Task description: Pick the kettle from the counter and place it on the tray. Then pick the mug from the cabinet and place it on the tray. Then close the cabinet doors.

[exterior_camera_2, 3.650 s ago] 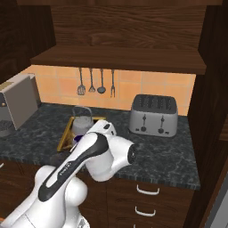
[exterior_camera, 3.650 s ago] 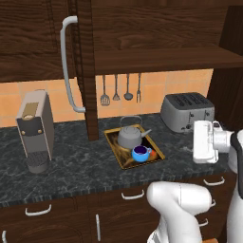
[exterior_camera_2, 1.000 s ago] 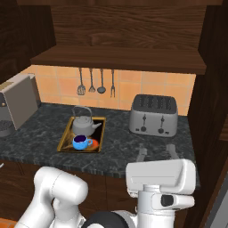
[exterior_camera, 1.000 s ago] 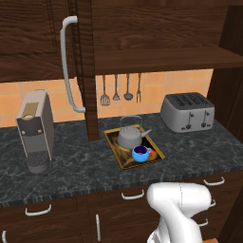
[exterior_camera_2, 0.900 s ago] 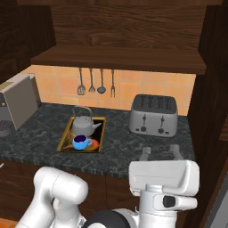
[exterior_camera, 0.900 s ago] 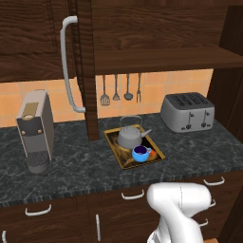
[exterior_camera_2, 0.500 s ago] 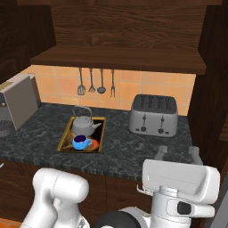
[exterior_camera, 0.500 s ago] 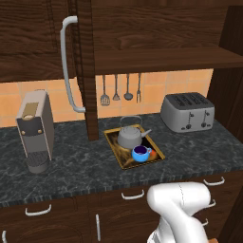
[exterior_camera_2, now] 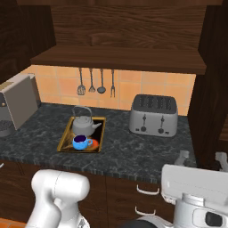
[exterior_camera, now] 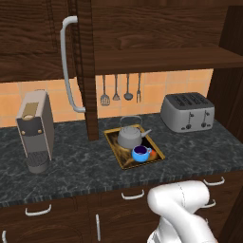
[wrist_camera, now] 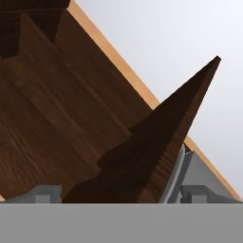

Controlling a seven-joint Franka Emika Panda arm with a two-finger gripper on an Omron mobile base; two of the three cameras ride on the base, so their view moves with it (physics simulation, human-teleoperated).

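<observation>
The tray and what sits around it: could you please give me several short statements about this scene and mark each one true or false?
1. The kettle stands on the tray. True.
2. The mug is on the cabinet shelf. False: it sits on the tray, in front of the kettle.
3. The toaster is on the counter, to the right of the tray in the left base view. True.
4. The cabinet doors are all closed. False: one door, with its long handle, stands open, edge-on, left of the tray.
5. The end effector grips the kettle. False: it is open and empty, low at the right of the right base view, away from the tray.
</observation>
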